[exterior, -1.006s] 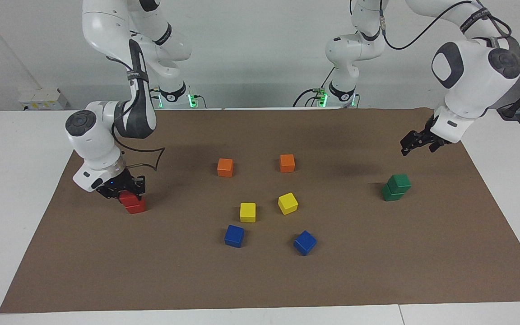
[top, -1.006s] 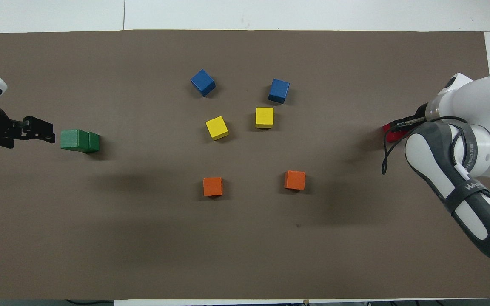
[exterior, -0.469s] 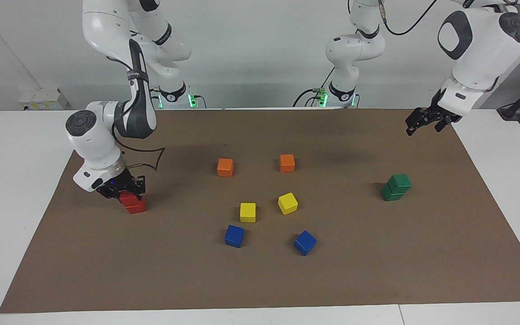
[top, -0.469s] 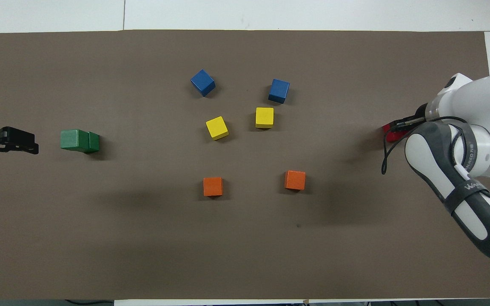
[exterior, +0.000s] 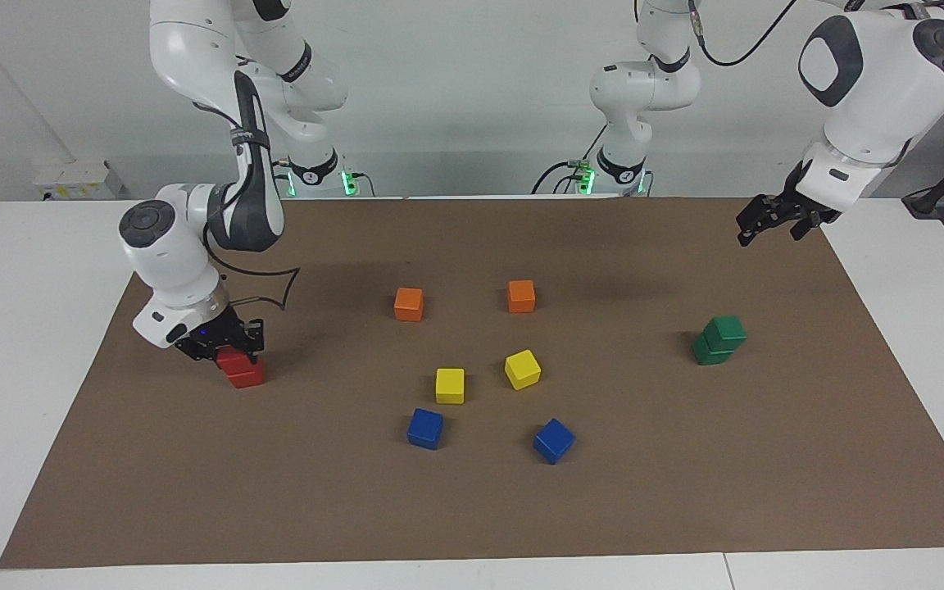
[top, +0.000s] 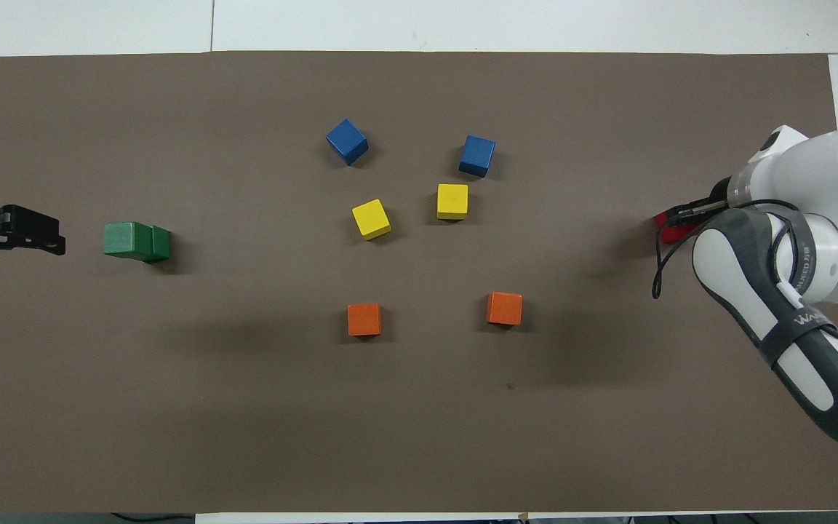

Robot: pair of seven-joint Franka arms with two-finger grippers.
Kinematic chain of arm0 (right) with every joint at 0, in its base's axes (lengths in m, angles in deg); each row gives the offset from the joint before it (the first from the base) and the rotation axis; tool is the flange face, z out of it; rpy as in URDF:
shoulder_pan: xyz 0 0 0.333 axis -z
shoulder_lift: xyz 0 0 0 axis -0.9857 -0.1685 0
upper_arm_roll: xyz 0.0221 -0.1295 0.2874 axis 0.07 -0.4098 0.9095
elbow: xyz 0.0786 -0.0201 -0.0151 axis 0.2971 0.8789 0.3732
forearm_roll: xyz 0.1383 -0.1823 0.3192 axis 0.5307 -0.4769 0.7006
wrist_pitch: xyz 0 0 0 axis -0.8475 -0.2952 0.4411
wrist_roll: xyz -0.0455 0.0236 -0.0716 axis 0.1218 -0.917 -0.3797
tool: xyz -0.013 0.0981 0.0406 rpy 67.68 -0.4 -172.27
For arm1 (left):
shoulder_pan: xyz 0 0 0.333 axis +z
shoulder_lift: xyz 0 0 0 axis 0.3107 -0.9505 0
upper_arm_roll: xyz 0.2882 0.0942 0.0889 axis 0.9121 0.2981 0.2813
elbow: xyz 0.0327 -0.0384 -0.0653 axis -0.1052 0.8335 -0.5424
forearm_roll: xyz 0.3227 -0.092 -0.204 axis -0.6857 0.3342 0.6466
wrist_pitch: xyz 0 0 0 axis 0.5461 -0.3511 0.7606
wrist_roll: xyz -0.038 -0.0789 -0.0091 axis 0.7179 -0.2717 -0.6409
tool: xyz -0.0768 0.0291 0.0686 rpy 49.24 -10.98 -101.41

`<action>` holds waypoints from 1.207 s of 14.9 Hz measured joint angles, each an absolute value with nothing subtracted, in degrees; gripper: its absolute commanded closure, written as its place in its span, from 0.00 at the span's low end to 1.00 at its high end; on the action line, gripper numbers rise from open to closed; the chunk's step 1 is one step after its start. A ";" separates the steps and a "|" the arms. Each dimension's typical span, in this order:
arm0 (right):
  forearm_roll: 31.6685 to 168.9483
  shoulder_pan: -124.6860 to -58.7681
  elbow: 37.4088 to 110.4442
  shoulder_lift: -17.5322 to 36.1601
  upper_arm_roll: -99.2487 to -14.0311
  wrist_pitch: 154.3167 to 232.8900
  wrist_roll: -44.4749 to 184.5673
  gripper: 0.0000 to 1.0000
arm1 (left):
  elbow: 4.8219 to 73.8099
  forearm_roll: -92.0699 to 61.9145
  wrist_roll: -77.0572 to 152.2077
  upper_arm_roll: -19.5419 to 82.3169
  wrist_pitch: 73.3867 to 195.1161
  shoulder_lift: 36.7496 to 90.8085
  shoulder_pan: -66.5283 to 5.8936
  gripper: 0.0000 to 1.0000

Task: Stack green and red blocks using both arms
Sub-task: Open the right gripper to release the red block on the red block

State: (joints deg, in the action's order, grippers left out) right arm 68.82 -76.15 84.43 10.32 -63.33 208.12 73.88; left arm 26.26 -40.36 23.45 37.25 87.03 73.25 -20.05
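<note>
Two red blocks sit stacked at the right arm's end of the mat, the upper red block (exterior: 233,358) resting on the lower red block (exterior: 248,376). My right gripper (exterior: 224,348) is low and shut on the upper one. From overhead only a sliver of the red stack (top: 670,232) shows past the right wrist. At the left arm's end stands the green stack (exterior: 718,341) (top: 135,241), one green block on another. My left gripper (exterior: 755,231) (top: 35,237) hangs open and empty, high over the mat's edge beside that stack.
Mid-mat lie two orange cubes (exterior: 409,304) (exterior: 521,296), nearest the robots. Two yellow cubes (exterior: 450,385) (exterior: 523,369) come after them, and two blue cubes (exterior: 425,428) (exterior: 554,441) lie farthest. The brown mat (exterior: 685,508) covers a white table.
My left gripper has risen and drawn away from the green stack toward the mat's edge. The right gripper has stayed on the upper red block.
</note>
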 measured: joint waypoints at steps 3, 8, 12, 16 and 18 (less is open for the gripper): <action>68.82 -76.15 84.44 10.32 -63.33 208.12 73.88 0.07 | 25.86 -40.36 23.45 37.34 86.13 72.29 -20.16 0.00; 68.83 -76.16 84.44 10.31 -63.33 208.12 73.71 0.00 | 26.30 -40.36 23.33 37.46 85.13 73.08 -20.16 0.00; 68.83 -76.16 84.18 10.31 -63.33 208.14 73.69 0.00 | 27.61 -40.36 23.31 37.59 85.15 73.96 -20.06 0.00; 68.89 -76.18 81.62 11.45 -63.31 204.98 73.50 0.00 | 27.72 -40.36 23.32 37.86 85.28 74.07 -20.03 0.00; 68.92 -76.20 79.19 13.91 -63.13 200.14 73.47 0.00 | 27.72 -40.36 23.34 37.90 85.39 74.18 -20.03 0.00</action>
State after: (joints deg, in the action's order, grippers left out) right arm 68.92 -76.20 79.19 13.91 -63.13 200.14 73.47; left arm 27.72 -40.36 23.34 37.90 85.39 74.18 -20.03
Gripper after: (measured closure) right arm 0.000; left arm 0.000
